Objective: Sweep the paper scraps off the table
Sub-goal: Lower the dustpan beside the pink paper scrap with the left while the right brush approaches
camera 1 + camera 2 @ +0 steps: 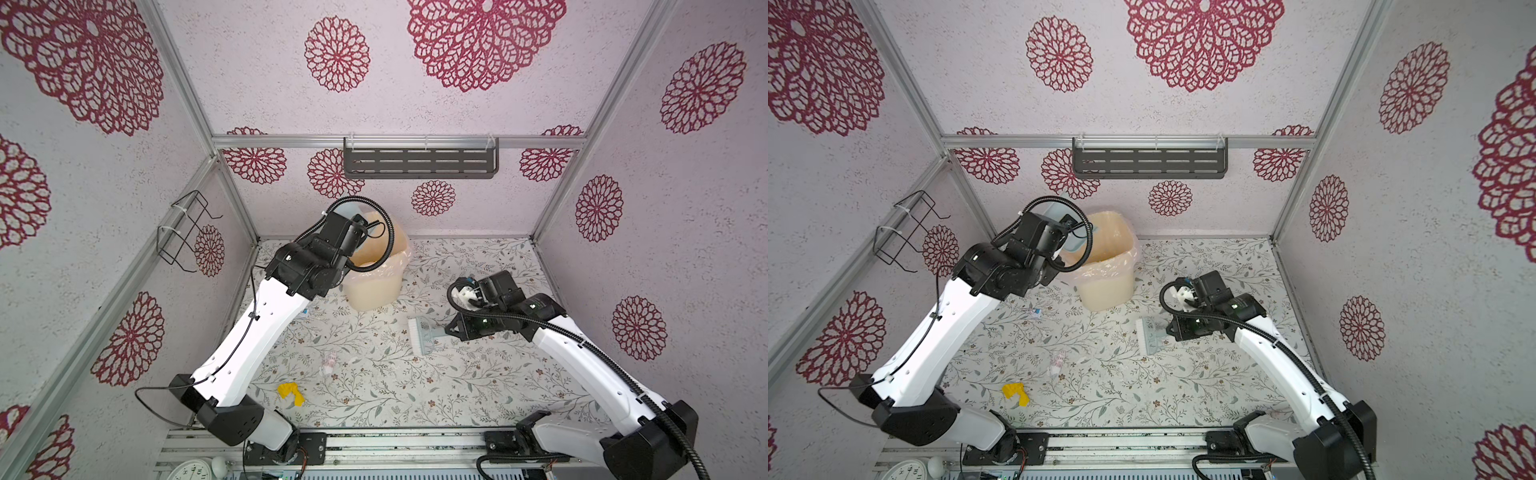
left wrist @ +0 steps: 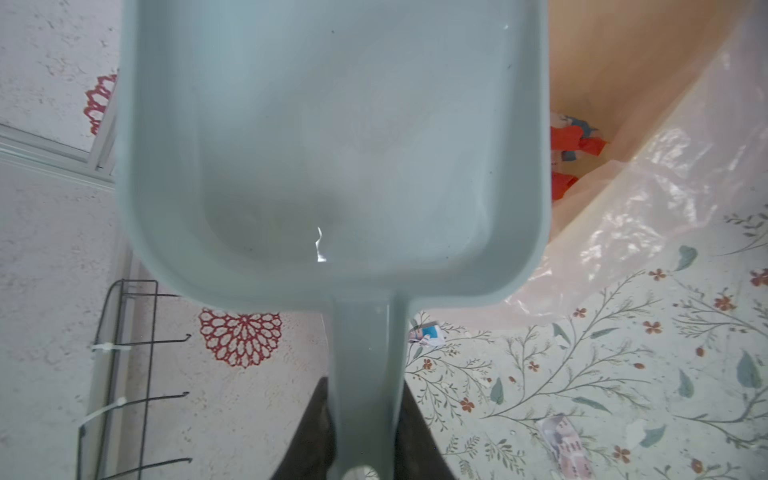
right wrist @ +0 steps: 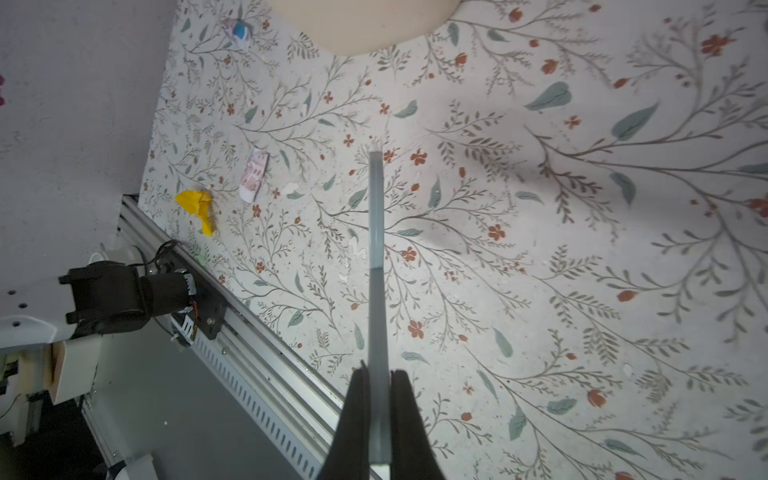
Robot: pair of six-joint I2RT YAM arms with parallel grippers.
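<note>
My left gripper (image 2: 363, 388) is shut on the handle of the pale blue dustpan (image 2: 332, 145), held tilted over the cream bin (image 1: 374, 286). The pan's inside looks bare. Red paper scraps (image 2: 571, 143) lie inside the bin. My right gripper (image 3: 379, 374) is shut on the hand brush (image 1: 419, 332), held just above the table (image 1: 457, 395) at mid-right. On the table lie a yellow scrap (image 1: 291, 392) near the front left, a pale pink scrap (image 1: 330, 360) and a small blue-and-white scrap (image 1: 1035, 312) beside the left arm.
The bin's plastic liner (image 2: 623, 208) hangs over its rim. A black shelf (image 1: 419, 162) is on the back wall and a wire rack (image 1: 187, 232) on the left wall. An aluminium rail (image 1: 415, 440) runs along the front edge, with a clock (image 1: 193, 469) below it.
</note>
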